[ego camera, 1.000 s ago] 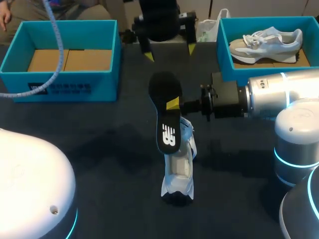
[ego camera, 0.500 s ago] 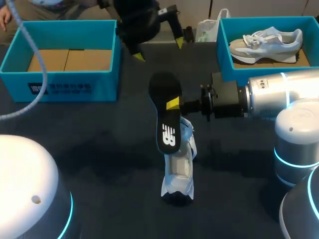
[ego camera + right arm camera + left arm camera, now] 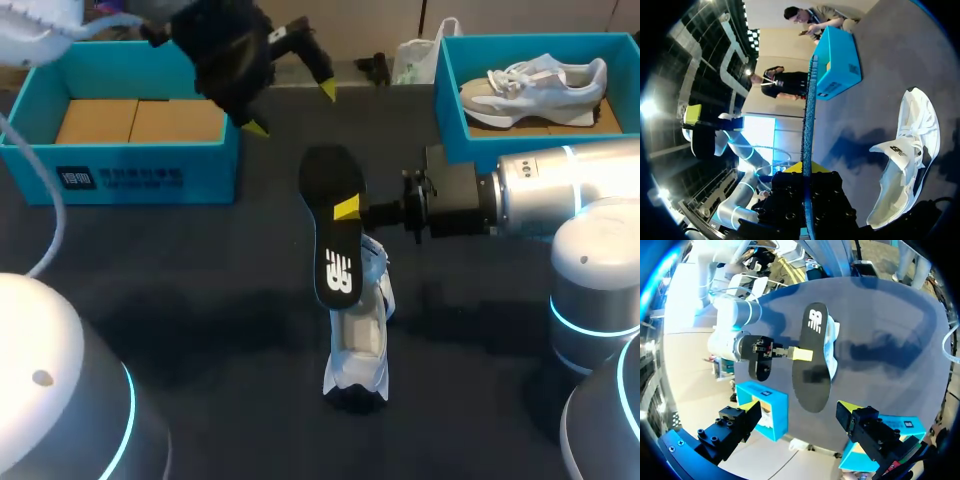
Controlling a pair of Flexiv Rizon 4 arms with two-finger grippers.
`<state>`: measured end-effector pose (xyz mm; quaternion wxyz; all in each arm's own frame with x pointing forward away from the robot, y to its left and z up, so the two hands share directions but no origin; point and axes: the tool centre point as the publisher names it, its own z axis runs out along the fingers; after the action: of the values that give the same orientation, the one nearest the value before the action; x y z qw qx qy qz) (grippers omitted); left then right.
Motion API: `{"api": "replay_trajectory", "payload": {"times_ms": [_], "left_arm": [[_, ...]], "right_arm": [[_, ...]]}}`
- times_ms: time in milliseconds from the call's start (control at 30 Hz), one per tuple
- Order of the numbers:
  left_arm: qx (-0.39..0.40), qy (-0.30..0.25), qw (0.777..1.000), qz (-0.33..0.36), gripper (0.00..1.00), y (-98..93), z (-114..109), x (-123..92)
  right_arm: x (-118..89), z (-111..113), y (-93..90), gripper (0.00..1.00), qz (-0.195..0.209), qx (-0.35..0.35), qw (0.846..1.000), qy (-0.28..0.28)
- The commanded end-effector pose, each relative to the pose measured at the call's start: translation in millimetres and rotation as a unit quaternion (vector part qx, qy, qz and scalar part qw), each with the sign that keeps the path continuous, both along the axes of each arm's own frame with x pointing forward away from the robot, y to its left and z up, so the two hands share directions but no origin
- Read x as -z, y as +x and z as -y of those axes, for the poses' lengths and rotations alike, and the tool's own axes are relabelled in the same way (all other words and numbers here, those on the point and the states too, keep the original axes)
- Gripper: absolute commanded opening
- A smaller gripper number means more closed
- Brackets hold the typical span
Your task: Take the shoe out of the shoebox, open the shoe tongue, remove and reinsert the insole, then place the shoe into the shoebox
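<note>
Plainly, right pincer [image 3: 347,210] clamps the thin, oblong black insole [image 3: 331,185] above the white shoe [image 3: 358,345]; left pincer [image 3: 292,109] gapes wide.

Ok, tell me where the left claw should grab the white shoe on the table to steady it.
Probably across its side walls at the end nearest the robot, coming down from above. The shoe lies lengthwise with its opening facing up, and the insole held by the right claw covers the far end.

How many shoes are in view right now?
2. One shoe on the table, beneath the insole in the right gripper; a second shoe inside the shoebox at the far right.
</note>
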<state>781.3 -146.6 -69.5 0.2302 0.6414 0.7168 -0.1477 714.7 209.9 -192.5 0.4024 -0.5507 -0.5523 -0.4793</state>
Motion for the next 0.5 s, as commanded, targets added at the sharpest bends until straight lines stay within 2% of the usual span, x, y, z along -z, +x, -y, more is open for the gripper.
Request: {"api": "replay_trajectory", "payload": {"times_ms": [33, 200, 500], "left_arm": [[0.007, -0.161, 0.987, 0.030, 1.00, -10.0, -11.8, 6.4], [-0.004, -0.220, 0.975, 0.022, 1.00, -12.0, -18.0, 6.6], [-0.004, -0.220, 0.975, 0.022, 1.00, -12.0, -18.0, 6.6]], "right_arm": [[0.2, -1.6, -0.5, 0.00, 0.000, 0.001, 1.000, -0.001], [0.2, -1.6, -0.5, 0.00, 0.000, 0.001, 1.000, -0.001], [0.2, -1.6, -0.5, 0.00, 0.000, 0.001, 1.000, -0.001]]}}
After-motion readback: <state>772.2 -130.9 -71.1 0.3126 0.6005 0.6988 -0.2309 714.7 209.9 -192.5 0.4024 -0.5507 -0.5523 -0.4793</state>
